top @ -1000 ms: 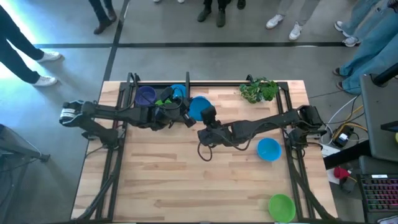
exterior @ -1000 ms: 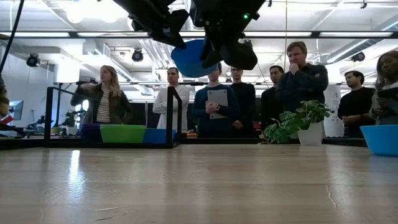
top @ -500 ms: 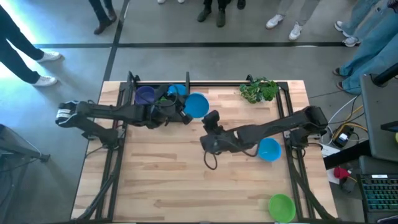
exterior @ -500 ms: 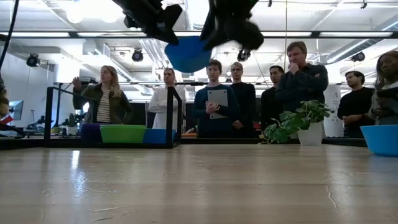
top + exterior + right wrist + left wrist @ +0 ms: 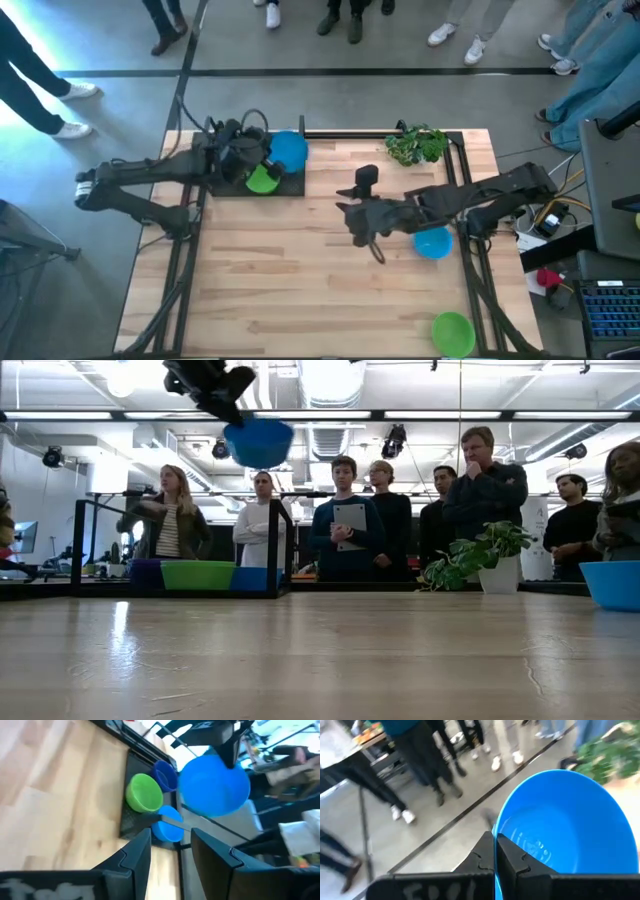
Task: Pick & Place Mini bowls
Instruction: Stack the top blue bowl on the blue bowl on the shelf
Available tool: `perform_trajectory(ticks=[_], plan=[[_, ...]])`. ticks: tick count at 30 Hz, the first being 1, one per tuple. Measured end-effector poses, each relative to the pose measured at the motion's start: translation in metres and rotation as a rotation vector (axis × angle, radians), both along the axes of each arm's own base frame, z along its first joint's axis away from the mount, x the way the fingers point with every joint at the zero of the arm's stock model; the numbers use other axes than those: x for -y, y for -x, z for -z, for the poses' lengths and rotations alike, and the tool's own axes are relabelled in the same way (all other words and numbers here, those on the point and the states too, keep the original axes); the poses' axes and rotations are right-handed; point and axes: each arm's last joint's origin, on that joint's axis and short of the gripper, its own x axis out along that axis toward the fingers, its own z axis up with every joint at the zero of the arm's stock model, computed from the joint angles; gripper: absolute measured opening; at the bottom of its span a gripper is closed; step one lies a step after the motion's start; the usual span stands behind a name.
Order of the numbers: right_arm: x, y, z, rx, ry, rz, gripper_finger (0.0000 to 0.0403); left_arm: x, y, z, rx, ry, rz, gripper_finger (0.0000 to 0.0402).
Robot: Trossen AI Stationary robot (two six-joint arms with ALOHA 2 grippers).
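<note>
While the left arm reaches over the table's far-left corner, its left gripper stands pinched tight on the rim of a blue bowl, which it holds up in the air above a dark tray. On that tray sit a lime green bowl, a purple bowl and a smaller-looking blue bowl on the tray; the low view shows the held bowl well clear of them. Near the table's middle, the right gripper hangs with its fingers parted and nothing between them. Just beside that arm's forearm, a second blue bowl rests on the wooden table. A plant sprig stands at the far edge. At the near-right corner lies another green bowl. People stand beyond the table.
</note>
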Motion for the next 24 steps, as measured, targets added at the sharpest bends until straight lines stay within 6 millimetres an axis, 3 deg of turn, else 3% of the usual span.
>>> perform_trajectory(ticks=[6, 15, 24], plan=[[0.002, 0.011, -0.009, 0.020, -0.045, -0.007, 0.0137, -0.030, 0.022, -0.004, -0.095, 0.047, -0.053, 0.0000], [0.003, 0.012, -0.010, 0.020, -0.045, -0.007, 0.0133, -0.086, 0.044, 0.009, -0.233, 0.193, 0.152, 0.0000], [0.003, 0.012, -0.010, 0.016, -0.039, -0.010, 0.0132, -0.118, 0.032, 0.036, -0.386, 0.227, 0.246, 0.0000]])
